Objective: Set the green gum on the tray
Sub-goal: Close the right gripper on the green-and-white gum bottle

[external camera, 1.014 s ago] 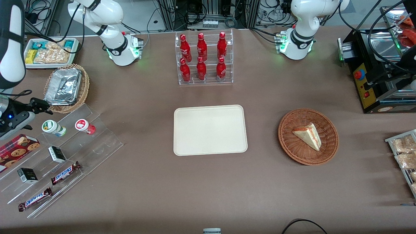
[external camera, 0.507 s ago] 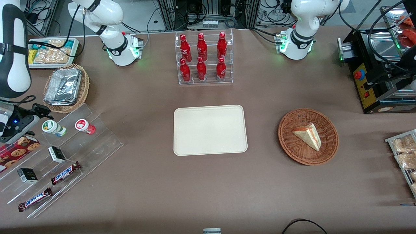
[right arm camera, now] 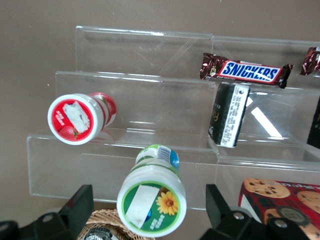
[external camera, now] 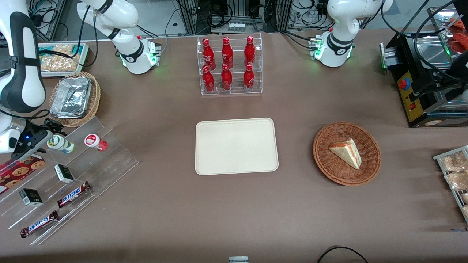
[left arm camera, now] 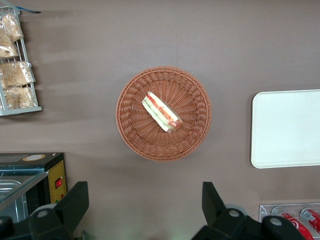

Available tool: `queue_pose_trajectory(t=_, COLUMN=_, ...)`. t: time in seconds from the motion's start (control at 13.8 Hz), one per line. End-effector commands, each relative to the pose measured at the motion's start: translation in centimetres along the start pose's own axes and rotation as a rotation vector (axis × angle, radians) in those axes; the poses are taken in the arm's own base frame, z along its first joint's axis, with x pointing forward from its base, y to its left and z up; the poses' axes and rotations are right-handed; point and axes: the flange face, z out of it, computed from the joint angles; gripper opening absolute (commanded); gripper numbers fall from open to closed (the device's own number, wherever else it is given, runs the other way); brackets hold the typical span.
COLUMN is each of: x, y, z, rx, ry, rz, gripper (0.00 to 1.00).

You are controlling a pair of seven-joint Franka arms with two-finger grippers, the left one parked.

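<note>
The green gum (external camera: 60, 143) is a small bottle with a green-marked white lid, lying on the top step of a clear stepped stand (external camera: 106, 160) toward the working arm's end of the table. My gripper (external camera: 46, 136) is at its lid end, open. In the right wrist view the gripper (right arm camera: 150, 202) has one black finger (right arm camera: 80, 205) on each side of the gum's lid (right arm camera: 151, 207), with gaps on both sides. The beige tray (external camera: 236, 146) lies flat mid-table, with nothing on it; its edge shows in the left wrist view (left arm camera: 287, 127).
A red-and-white-lidded bottle (external camera: 94, 141) lies near the green gum, one step lower, also in the right wrist view (right arm camera: 75, 119). Lower steps hold black boxes (external camera: 64, 173) and Snickers bars (external camera: 73, 194). A cookie box (external camera: 16, 171), a foil-filled wicker basket (external camera: 75, 96), a cola rack (external camera: 230, 65) and a sandwich basket (external camera: 346, 153) stand around.
My gripper has come down toward the green gum and now has its fingers on either side of the lid. The gum and the tray have not moved.
</note>
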Motion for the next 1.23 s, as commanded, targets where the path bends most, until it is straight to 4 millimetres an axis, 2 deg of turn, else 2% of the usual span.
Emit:
queue_pose_trajectory(t=0.0, x=-1.0, y=-0.4, z=1.0, rx=-0.022, ry=0.010, rz=-0.010, gripper=1.00)
queue_pose_trajectory(t=0.07, x=-1.1, y=-0.4, z=1.3, rx=-0.027, ry=0.011, rz=-0.015, gripper=0.98)
queue_pose_trajectory(t=0.14, x=-1.2, y=-0.5, z=1.6, rx=-0.030, ry=0.012, rz=-0.022, gripper=0.92)
queue_pose_trajectory(t=0.22, x=-1.2, y=-0.6, z=1.7, rx=-0.030, ry=0.012, rz=-0.023, gripper=0.68)
queue_pose_trajectory(t=0.36, x=-1.2, y=-0.6, z=1.5, rx=-0.028, ry=0.012, rz=-0.025, gripper=0.11)
queue_pose_trajectory(t=0.43, x=-1.2, y=-0.7, z=1.4, rx=-0.027, ry=0.011, rz=-0.023, gripper=0.00)
queue_pose_trajectory(t=0.58, x=-0.9, y=-0.7, z=0.9, rx=-0.026, ry=0.011, rz=-0.014, gripper=0.00)
queue_pose_trajectory(t=0.87, x=0.6, y=-0.3, z=-2.6, rx=-0.017, ry=0.008, rz=0.008, gripper=0.00)
queue_pose_trajectory(t=1.16, x=4.1, y=-1.9, z=-5.4, rx=0.007, ry=-0.008, rz=0.034, gripper=0.00)
